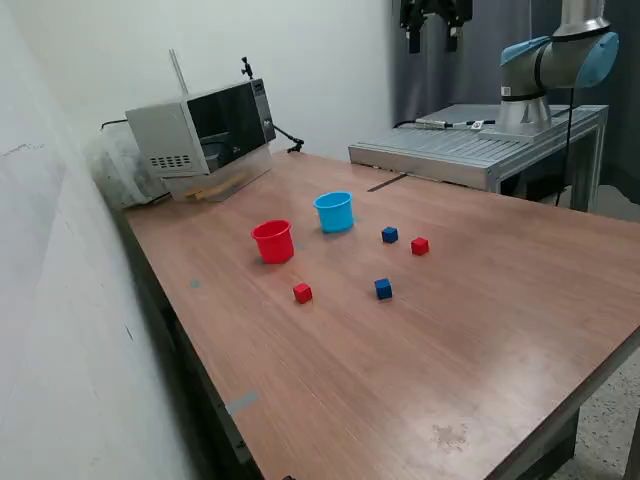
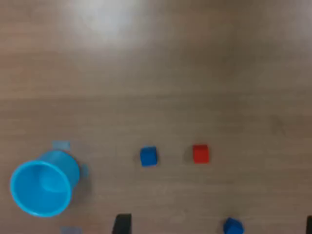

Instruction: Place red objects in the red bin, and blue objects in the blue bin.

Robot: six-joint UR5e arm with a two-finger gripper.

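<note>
On the wooden table stand the red bin and the light blue bin, side by side and upright. One blue cube and one red cube lie close together beside the blue bin. A second red cube and a second blue cube lie nearer the front. My gripper hangs high above the table, open and empty. The wrist view shows the blue bin, a blue cube, a red cube, another blue cube and my wide-apart gripper. The red bin is out of that view.
A microwave sits at the table's far corner by the wall. A grey metal platform carrying the arm's base adjoins the table's far edge. A white wall runs along the exterior view's left.
</note>
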